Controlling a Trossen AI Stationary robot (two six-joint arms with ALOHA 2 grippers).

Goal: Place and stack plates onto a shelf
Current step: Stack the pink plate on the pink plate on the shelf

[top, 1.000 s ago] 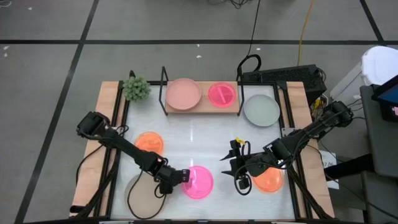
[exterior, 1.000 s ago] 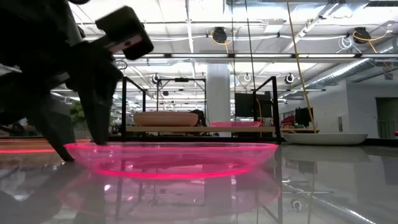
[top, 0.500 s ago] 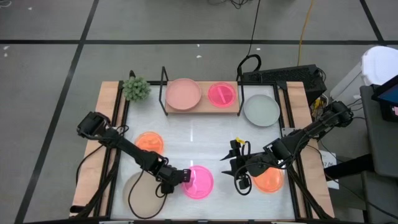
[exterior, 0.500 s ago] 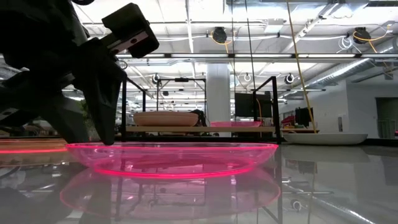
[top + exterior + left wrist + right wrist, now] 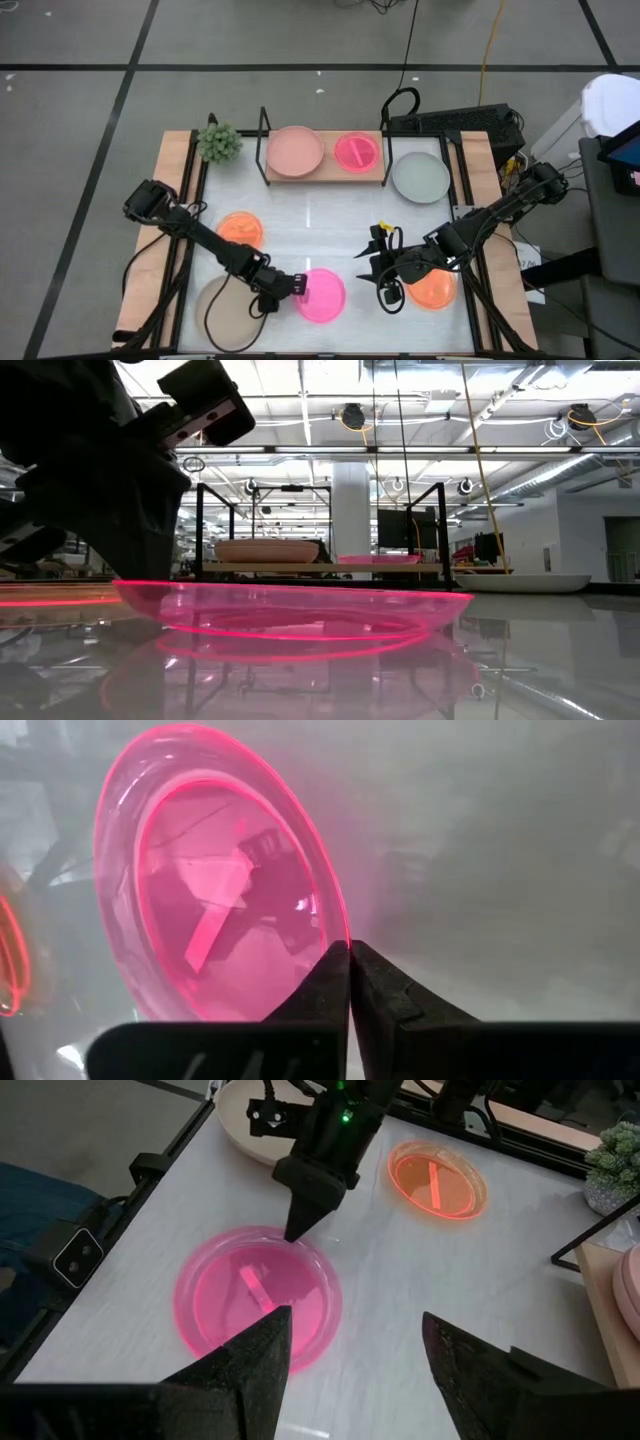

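Note:
A hot pink translucent plate (image 5: 324,296) lies near the table's front, and my left gripper (image 5: 300,288) is shut on its left rim. My right gripper (image 5: 372,272) hangs open above the table just right of that plate, touching nothing; an orange plate (image 5: 434,291) lies under its arm. The wood shelf (image 5: 325,178) at the back carries a dusty pink plate (image 5: 295,151) and a small hot pink plate (image 5: 357,152). Another orange plate (image 5: 240,228), a beige plate (image 5: 222,316) and a pale grey plate (image 5: 420,177) lie flat on the table. My left gripper pinches the plate's rim (image 5: 345,942) on its left side between its two fingers (image 5: 322,982). The fingers come slanting down from the table's left. The held edge (image 5: 135,589) stands slightly raised, while the plate's right part (image 5: 440,603) stays low at the table.
A small green plant (image 5: 218,142) stands at the back left beside the shelf's black upright. A dark box with cables (image 5: 455,123) sits behind the table at the right. Bare white tabletop (image 5: 330,225) lies between the shelf and the front plates.
My left gripper has shut on the hot pink plate's left rim. The plate has slid a little toward the table's right, and its held edge has tipped up slightly.

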